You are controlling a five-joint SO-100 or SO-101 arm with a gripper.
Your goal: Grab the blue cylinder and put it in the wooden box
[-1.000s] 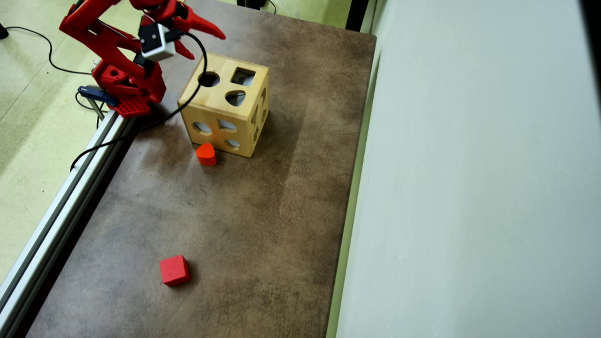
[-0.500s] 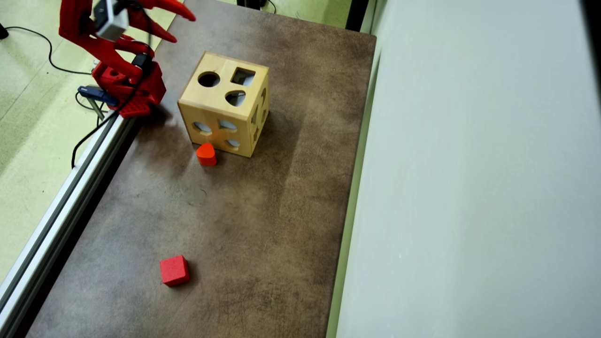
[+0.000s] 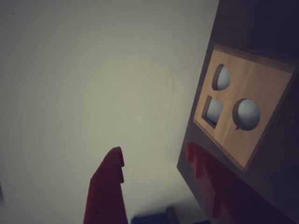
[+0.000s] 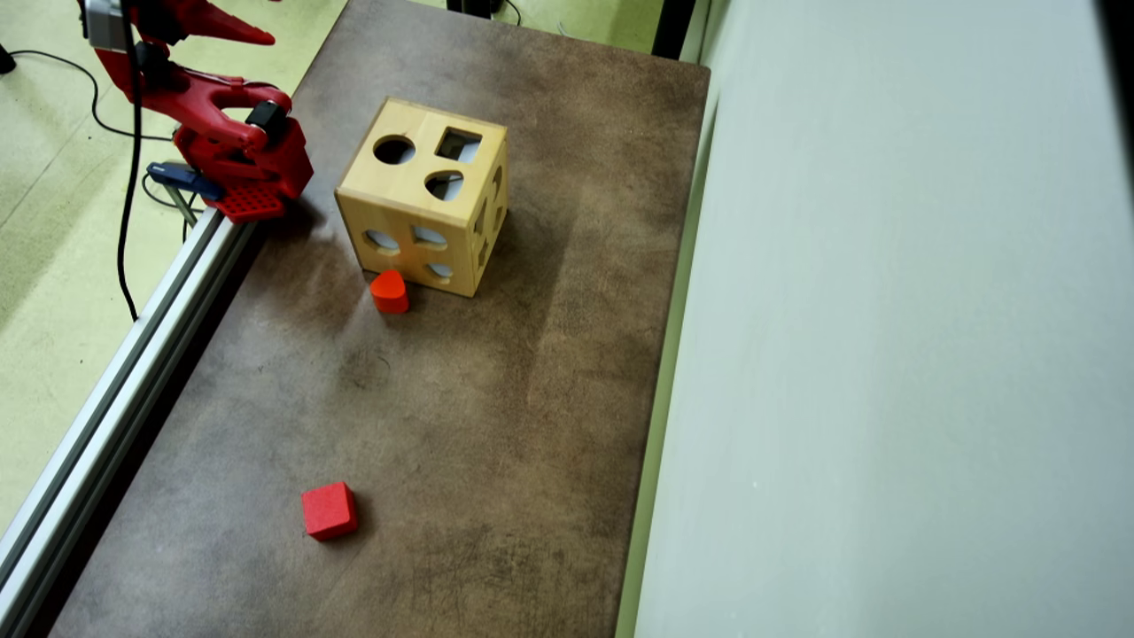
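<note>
1 wooden box (image 4: 423,195) stands on the brown table (image 4: 496,425), below and to the right of the gripper in the overhead view, well apart from it. Its top face shows 3 cut-outs: a round hole, a square hole and a rounded one. More holes pierce its near side faces. No blue cylinder can be seen in either view; whether it lies inside the box cannot be told.

In the wrist view the box (image 3: 243,116) sits to the upper right of the gripper (image 3: 154,161), its 3 top holes showing pale, with a plain grey wall filling the left of that view. The gripper's 2 red fingers stand wide apart with nothing between them: 1 finger (image 3: 108,186) rises from the bottom edge, the other lies dim in shadow at lower right.

Seen from overhead, the red arm (image 4: 213,106) is folded back at the top left corner, off the table's edge, above its base clamped to an aluminium rail (image 4: 115,408). Only 1 pointed red finger (image 4: 221,31) of the gripper shows there, aimed right.

An orange-red rounded block (image 4: 389,291) stands just beside the box's near face, farther from the gripper than the box is. A red cube (image 4: 329,510) lies far down the table, well apart from all else.
</note>
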